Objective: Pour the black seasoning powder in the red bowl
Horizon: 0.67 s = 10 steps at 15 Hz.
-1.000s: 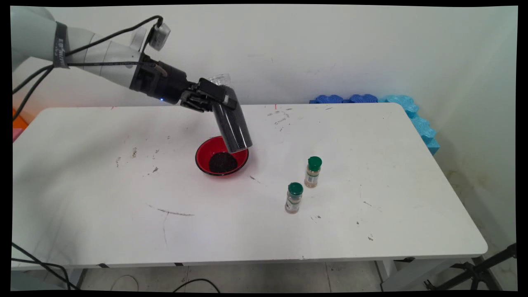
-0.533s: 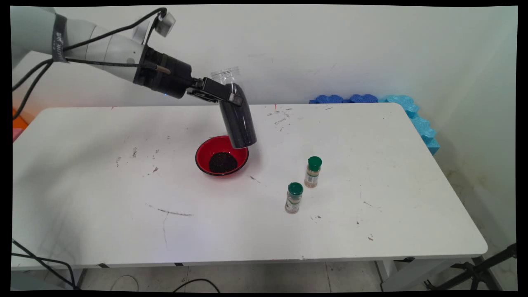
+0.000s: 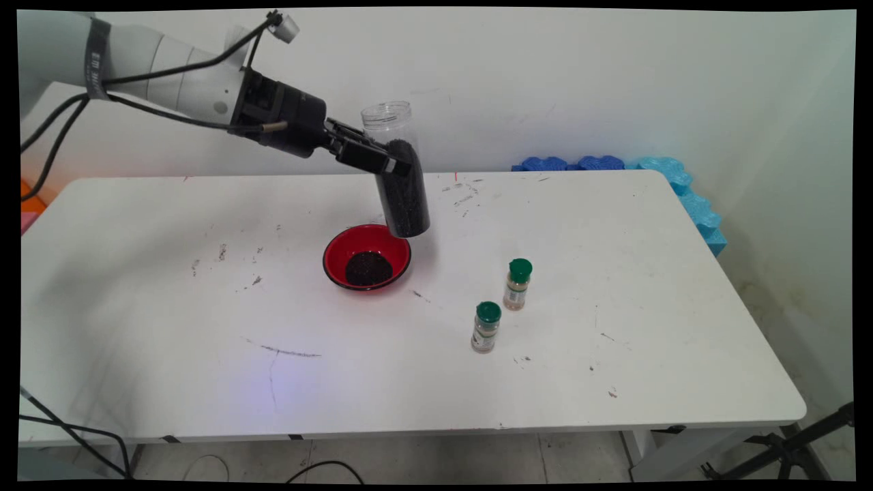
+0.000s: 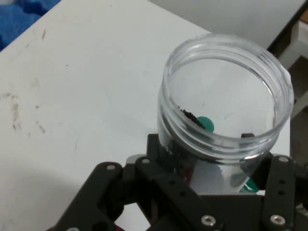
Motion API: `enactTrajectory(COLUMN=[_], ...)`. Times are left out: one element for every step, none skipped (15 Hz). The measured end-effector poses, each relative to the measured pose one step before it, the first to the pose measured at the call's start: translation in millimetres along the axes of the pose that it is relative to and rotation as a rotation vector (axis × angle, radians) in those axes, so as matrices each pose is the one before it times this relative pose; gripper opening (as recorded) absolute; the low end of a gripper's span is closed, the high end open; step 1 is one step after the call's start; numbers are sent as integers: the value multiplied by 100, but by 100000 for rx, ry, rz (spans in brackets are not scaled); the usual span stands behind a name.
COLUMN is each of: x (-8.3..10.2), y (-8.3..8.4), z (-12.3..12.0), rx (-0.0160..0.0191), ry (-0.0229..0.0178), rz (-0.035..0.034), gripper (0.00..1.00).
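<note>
White wall and a scuffed white desk [image 3: 614, 239] frame the arm. Its end effector [image 3: 382, 160] pinches a clear jar [image 3: 402, 184] around the middle, fingers pressed against its sides, holding it nearly upright, open mouth up, so the dark grains stay in the lower part. It hangs above the far rim of a red bowl [image 3: 344, 249] holding a dark heap. Two green-capped bottles [image 3: 515, 285] stand well to the right.

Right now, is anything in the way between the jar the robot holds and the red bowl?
No, nothing visible is. The jar hangs in the gripper just above the bowl's far right rim, with only air between them. The two spice bottles stand off to the right.
</note>
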Motion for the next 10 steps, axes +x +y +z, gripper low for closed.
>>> enactTrajectory(x=[23,2,-5,11,1,-10,-26,-27,-22,-33], y=[289,269,192,195,152,116,129,113,93,109], z=[95,75,81,108,103,102,108,127,126,134], rx=[-391,-249,31,46,182,128,136,120,43,59], ry=[-274,-255,-82,-85,-80,-103,-134,-159,-151,-130], rz=[4460,3970,2806,2846,2240,1614,1547,1355,922,871], gripper=[0,0,0,0,0,0,0,0,0,0])
